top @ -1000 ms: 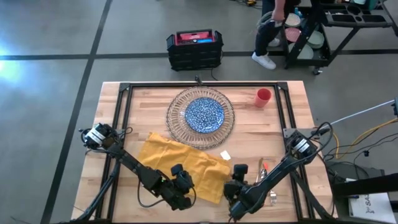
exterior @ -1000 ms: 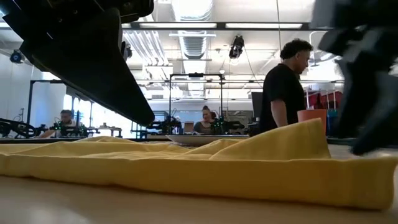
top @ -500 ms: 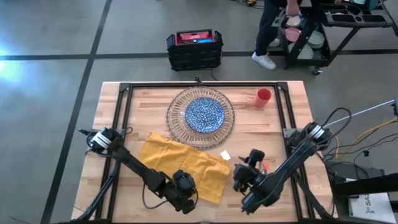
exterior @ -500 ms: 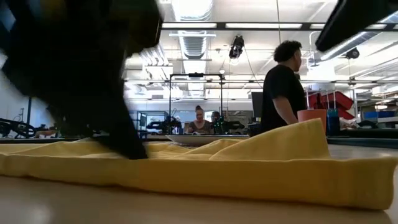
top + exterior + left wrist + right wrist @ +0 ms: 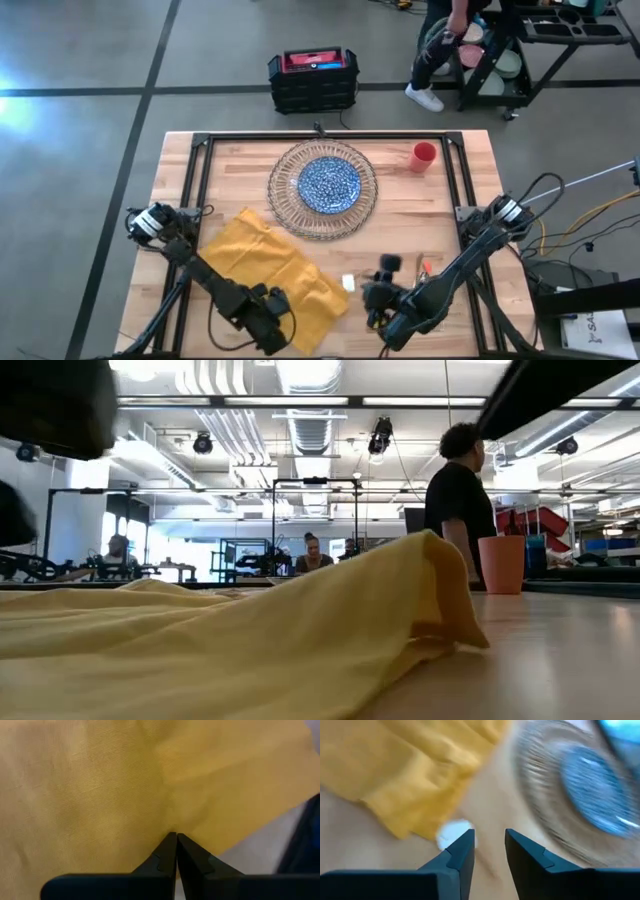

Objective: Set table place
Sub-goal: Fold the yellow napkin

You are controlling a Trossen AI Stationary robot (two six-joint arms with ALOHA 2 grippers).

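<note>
- Left end effector is closed, empty, over the yellow napkin at its near edge, on the near side of the charger.
- Right end effector hovers open just beside the napkin's corner, apparently over a small white tag; the cutlery is hidden.
- Farther off, the glass charger holds the blue plate.
- The red cup stands beside the charger on the bench.

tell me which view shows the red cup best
The high view: the red cup stands whole and unobstructed on the table, right of the glass charger. The low view shows its side, far off. Neither wrist view shows it.
</note>
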